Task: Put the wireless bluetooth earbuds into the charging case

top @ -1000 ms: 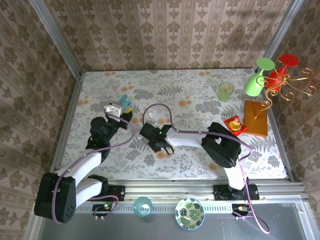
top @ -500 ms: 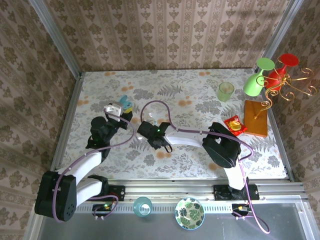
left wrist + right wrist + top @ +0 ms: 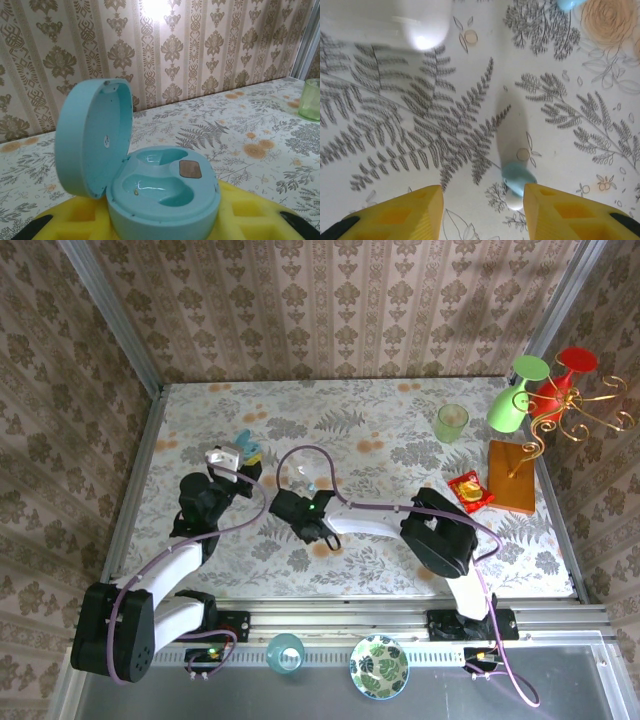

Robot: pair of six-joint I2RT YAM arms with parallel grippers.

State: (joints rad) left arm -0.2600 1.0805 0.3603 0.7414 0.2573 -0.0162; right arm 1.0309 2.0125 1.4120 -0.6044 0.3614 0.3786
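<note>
Charging case (image 3: 165,195): pale teal all over, lid and wells alike; small brown patch inside.
My left fingers (image 3: 250,212): yellow, black at ends.
My right fingers (image 3: 395,212): same yellow, black ends.
Earbud (image 3: 517,182): teal-blue body, white tip.
Worktop (image 3: 580,125): white, grey fern print, orange blossoms.
Wall (image 3: 200,45): beige, tan damask in vertical stripes.
Cup (image 3: 311,99): translucent green.

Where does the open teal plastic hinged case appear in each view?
Top external: the open teal plastic hinged case is left of centre.
Left wrist: bottom centre, lid raised at left.
Shared landmark: pale green translucent cup, upper right from above, right edge at the wrist.
</note>
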